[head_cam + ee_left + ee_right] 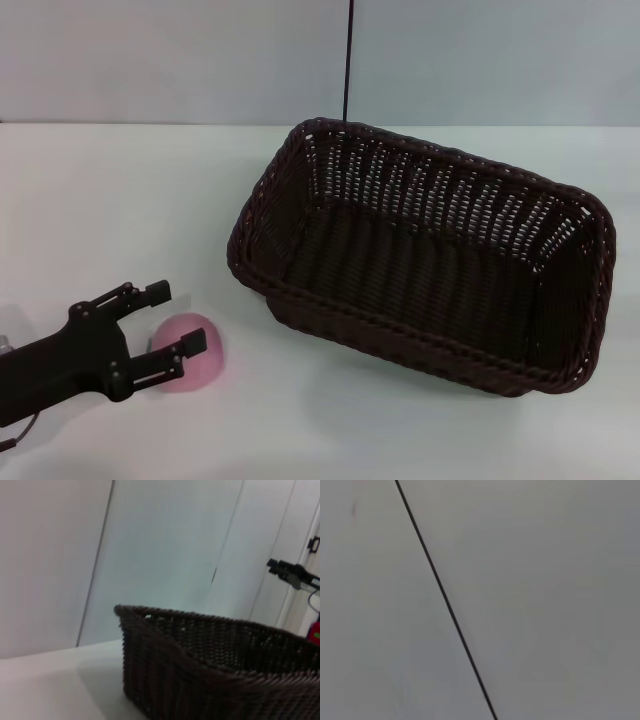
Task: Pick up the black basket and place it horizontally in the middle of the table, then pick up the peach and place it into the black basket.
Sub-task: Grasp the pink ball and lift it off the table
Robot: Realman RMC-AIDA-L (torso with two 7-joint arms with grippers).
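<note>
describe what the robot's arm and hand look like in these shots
Only the left hand shows fully: matte black, two slim fingers on hinged link bars with small silver screws, square black tips, on a chunky black wrist with a thin cable beneath.

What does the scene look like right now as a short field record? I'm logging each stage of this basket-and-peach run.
basket: black basket upright on the table, right of centre, turned at a slant, nothing inside
peach: peach on the table, left of the basket, apart from it
left claw: left claw open, one finger over the peach, the other beyond it, not closed on it
right claw: raised above the table
stage: basket set down, peach not yet lifted
</note>
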